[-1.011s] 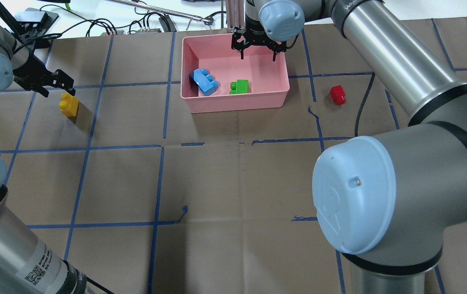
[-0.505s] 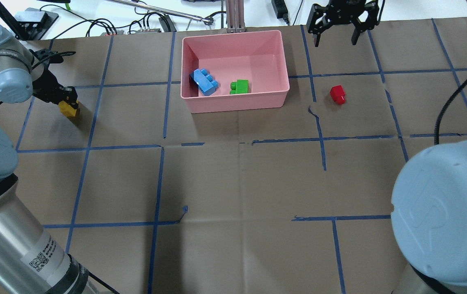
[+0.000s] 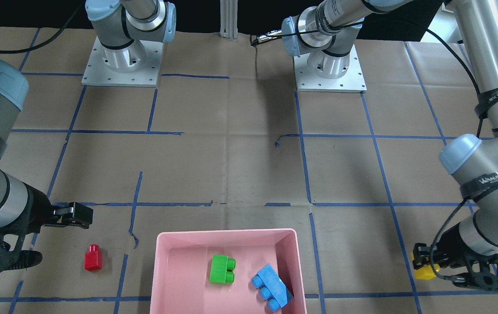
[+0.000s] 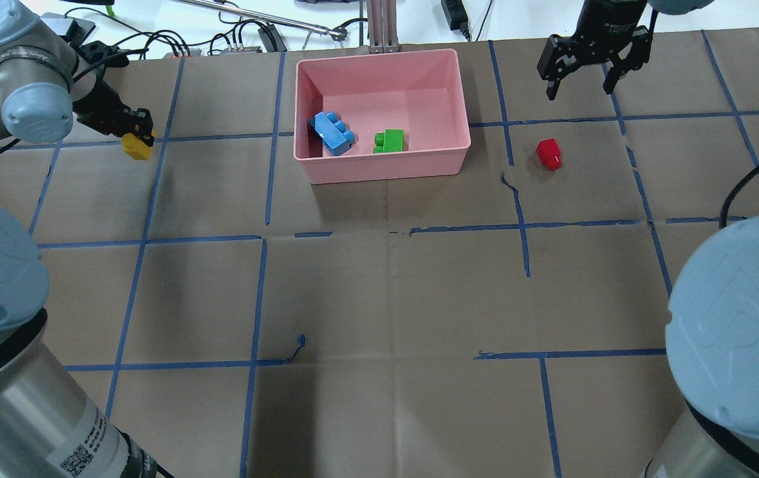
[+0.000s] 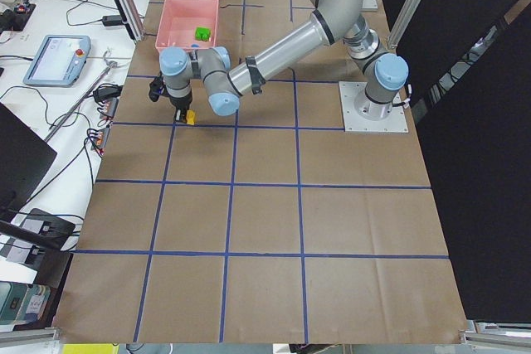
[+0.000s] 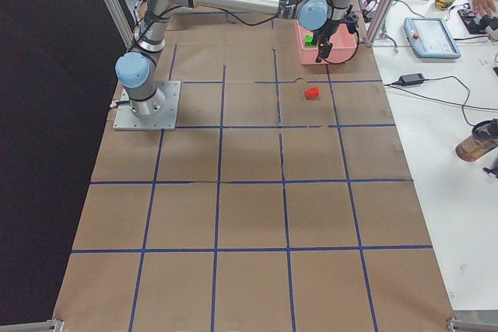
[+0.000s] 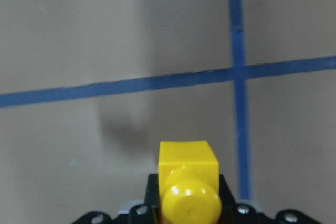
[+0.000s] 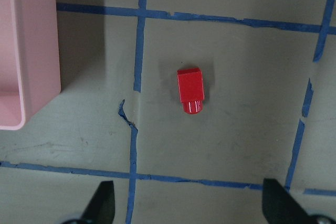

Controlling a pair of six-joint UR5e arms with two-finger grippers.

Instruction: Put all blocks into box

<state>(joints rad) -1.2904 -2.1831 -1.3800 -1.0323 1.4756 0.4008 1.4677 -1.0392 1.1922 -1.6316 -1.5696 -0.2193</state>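
Observation:
The pink box (image 4: 459, 143) (image 3: 161, 279) holds the light blue block (image 4: 331, 132) (image 3: 270, 285) and the green block (image 4: 390, 141) (image 3: 222, 269). My left gripper (image 4: 135, 136) (image 3: 427, 266) is shut on the yellow block (image 4: 136, 146) (image 7: 188, 182) (image 3: 423, 271) and holds it above the table, left of the box. The red block (image 4: 548, 153) (image 8: 190, 90) (image 3: 93, 257) lies on the table right of the box. My right gripper (image 4: 582, 83) (image 3: 52, 235) is open and empty, above the table beyond the red block.
Blue tape lines (image 4: 266, 166) grid the brown paper table. Cables and a metal rod (image 4: 246, 33) lie past the far edge. The arm bases (image 3: 120, 65) stand on the robot's side. The box corner (image 8: 26, 77) shows in the right wrist view.
My left gripper closed on the yellow block, lifted it and carried it right, toward the box. My right gripper left the box, swung right and now hangs near the red block.

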